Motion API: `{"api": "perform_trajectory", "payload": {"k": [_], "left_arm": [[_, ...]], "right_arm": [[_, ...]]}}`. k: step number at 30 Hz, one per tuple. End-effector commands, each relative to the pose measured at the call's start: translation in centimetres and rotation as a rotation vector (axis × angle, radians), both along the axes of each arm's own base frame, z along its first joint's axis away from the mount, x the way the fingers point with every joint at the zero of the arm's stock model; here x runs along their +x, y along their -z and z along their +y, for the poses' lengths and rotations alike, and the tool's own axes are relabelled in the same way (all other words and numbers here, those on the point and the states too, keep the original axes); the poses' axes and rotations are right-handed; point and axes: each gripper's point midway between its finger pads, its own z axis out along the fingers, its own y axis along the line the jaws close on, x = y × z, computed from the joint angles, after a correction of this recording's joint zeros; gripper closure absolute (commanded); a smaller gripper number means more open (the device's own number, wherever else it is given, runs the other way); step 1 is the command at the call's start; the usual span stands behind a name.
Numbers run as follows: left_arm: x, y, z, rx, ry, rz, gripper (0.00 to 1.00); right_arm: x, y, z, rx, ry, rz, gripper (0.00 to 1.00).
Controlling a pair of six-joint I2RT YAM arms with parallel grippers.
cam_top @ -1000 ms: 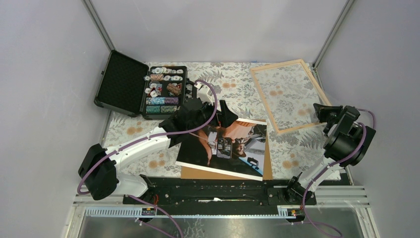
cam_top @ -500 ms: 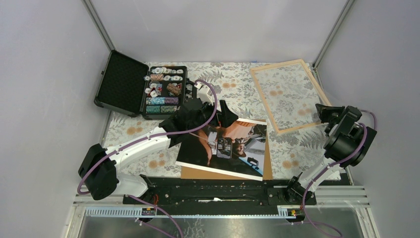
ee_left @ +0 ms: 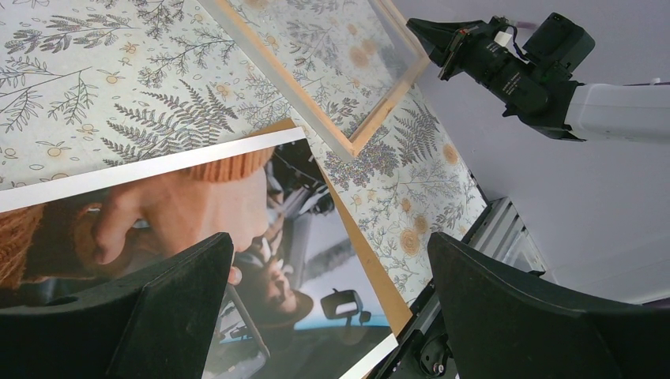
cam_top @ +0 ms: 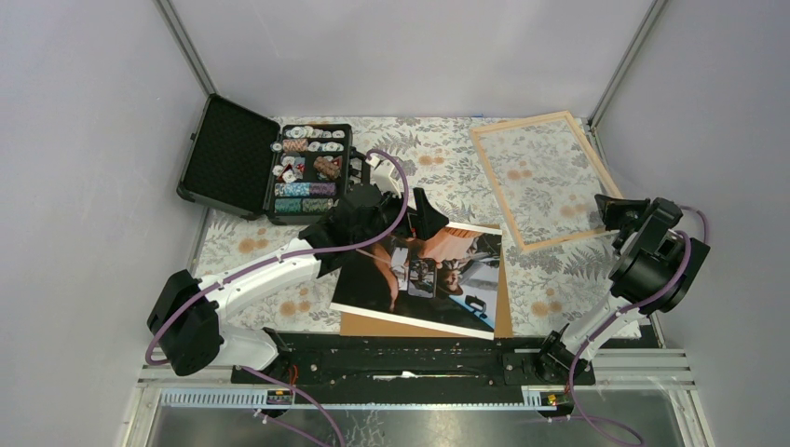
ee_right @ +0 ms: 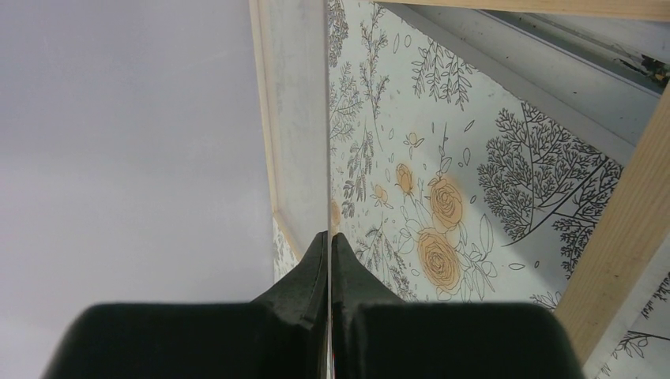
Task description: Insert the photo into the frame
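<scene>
The photo [cam_top: 438, 270] lies face up at the near middle, on the brown backing board [cam_top: 504, 312]; it also shows in the left wrist view [ee_left: 190, 213]. My left gripper [cam_top: 410, 220] is open and empty, hovering over the photo's far edge [ee_left: 328, 245]. The light-wood frame [cam_top: 492, 177] lies at the far right [ee_left: 316, 122]. My right gripper [cam_top: 610, 207] is at the frame's right side, shut on the edge of its thin clear pane [ee_right: 328, 118], which runs edge-on between the fingers [ee_right: 328, 253].
An open black case of poker chips [cam_top: 279, 168] stands at the far left. The enclosure walls are close behind and to the right of the frame. The black rail with the arm bases [cam_top: 410, 358] runs along the near edge.
The right wrist has shifted very slightly to the right. The left arm, photo and frame have not visibly moved.
</scene>
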Motion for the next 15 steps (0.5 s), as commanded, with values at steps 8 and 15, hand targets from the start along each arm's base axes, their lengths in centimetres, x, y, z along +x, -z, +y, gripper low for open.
{"api": "perform_trajectory", "payload": {"k": [8,15], "left_arm": [[0.12,-2.64,-0.92,-0.069,0.022,-0.050,0.01],[0.10,-2.76,-0.88,-0.073,0.021,-0.049,0.01]], "right_arm": [[-1.61,-0.78,-5.02,-0.023,0.182,-0.023,1.00],[-1.84,-0.70,-5.18,-0.023,0.183,-0.023,1.00]]}}
